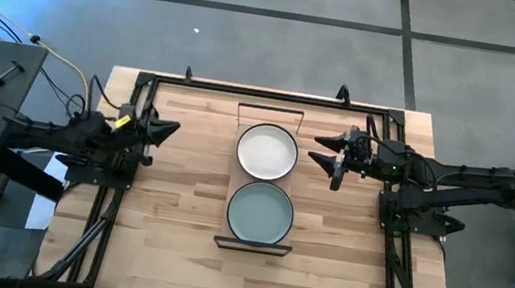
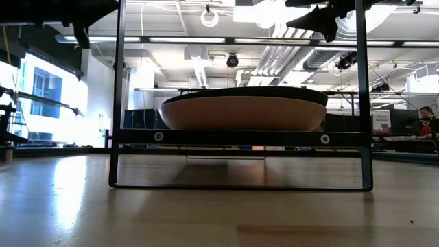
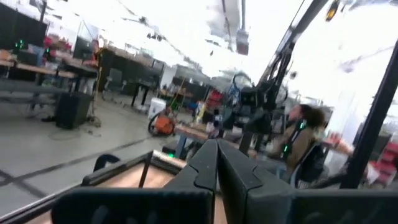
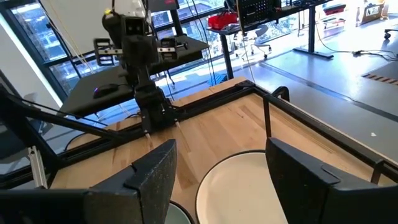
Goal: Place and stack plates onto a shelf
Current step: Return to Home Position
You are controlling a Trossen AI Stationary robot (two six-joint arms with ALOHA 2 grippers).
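Left gripper (image 1: pixel 174 131) hovers off the shelf's left side, near the far end, fingers pressed together and holding nothing; in its wrist view we see the two dark fingers (image 3: pixel 205 171) meet in one seam, with the room and a seated person (image 3: pixel 300 138) beyond. Right gripper (image 1: pixel 320 149) hangs just beside the shelf's right edge, level with the cream-white plate (image 1: pixel 267 153), jaws spread and empty. Its wrist view looks between the parted fingers (image 4: pixel 155 177) onto that same plate (image 4: pixel 249 186), with the left arm (image 4: pixel 140 68) across the table.

We find the shelf (image 1: pixel 269 117) mid-tabletop (image 1: pixel 177 214), running front to back. Two plate spots are filled: cream-white on top at the far end, pale green plate (image 1: pixel 260 212) on top at the near end. From above we cannot tell what lies under either. Low view shows the shelf (image 2: pixel 240 138) raised on its black wire frame, a pale plate (image 2: pixel 240 113) on the board with a dark rim (image 2: pixel 274 91) above it.
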